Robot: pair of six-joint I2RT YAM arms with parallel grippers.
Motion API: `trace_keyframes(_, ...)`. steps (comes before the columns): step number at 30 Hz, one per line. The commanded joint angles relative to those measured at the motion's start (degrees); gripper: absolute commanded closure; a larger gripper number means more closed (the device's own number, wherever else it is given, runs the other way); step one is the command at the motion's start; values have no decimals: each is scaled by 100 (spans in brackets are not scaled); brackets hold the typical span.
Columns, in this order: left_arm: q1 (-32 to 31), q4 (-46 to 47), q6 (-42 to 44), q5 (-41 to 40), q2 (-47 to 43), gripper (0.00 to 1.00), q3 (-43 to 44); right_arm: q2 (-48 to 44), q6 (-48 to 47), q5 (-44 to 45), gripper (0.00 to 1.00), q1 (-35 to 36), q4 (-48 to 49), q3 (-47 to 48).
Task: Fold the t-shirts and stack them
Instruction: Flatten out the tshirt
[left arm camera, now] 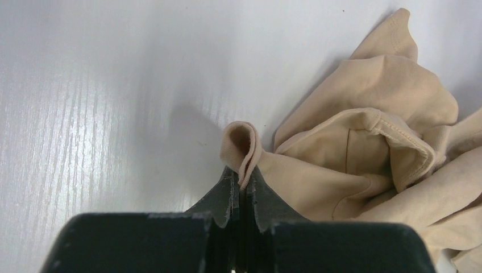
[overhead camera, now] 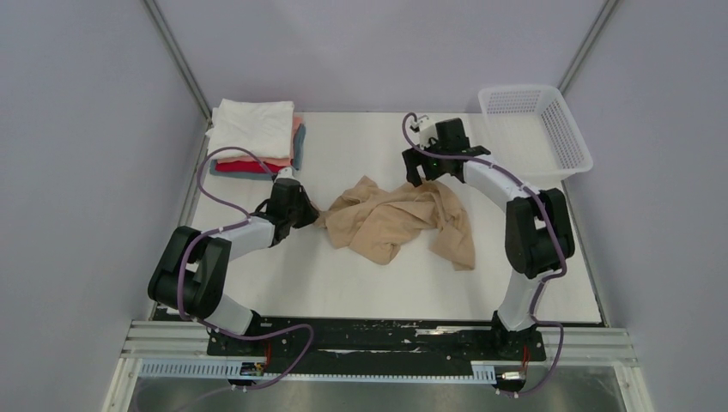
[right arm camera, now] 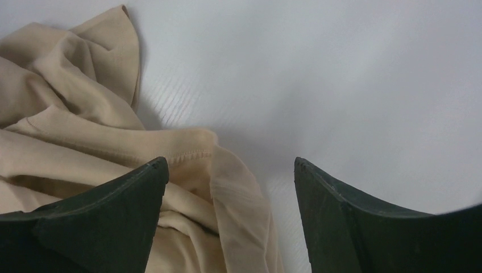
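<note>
Looking from the top, the crumpled tan t-shirt (overhead camera: 399,221) lies mid-table, with 1 folded stack (overhead camera: 255,129) at the far-left corner. In the left wrist view, the left gripper (left arm camera: 241,185) is pinched tight on a fold of the shirt's edge. In the right wrist view, the right gripper (right arm camera: 230,162) stands wide astride a hem, holding nothing. This looks like the grasping step. Next, the right jaws must close on that hem so the shirt can be spread flat.
</note>
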Motion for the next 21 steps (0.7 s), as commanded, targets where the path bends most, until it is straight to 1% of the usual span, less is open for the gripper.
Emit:
trace_keyframes(1,7,203,164,-76,-99,100,19,380,-243,70,24,66,-381,481)
trace_keyframes(4,2,164,206,-177,-93,100,47,454,-333,-65,31,84,-387,423)
trace_keyframes(5,2,153,215,-189,-89,100,59,498,-325,-52,34,80,-385,428)
trace_keyframes(7,5,129,241,-202,-73,100,97,571,-275,87,47,81,-392,471)
trace_keyframes(9,3,117,249,-194,-63,100,121,606,-201,218,57,76,-382,512)
trace_keyframes(12,6,122,262,-198,-66,100,124,589,-50,403,71,83,-333,598)
trace_keyframes(16,3,125,281,-292,-117,100,124,470,253,784,86,78,-163,667)
trace_keyframes(19,2,88,257,-504,-207,100,136,289,413,957,99,78,-52,582)
trace_keyframes(21,3,-25,208,-722,-282,100,194,105,568,1274,100,76,30,450)
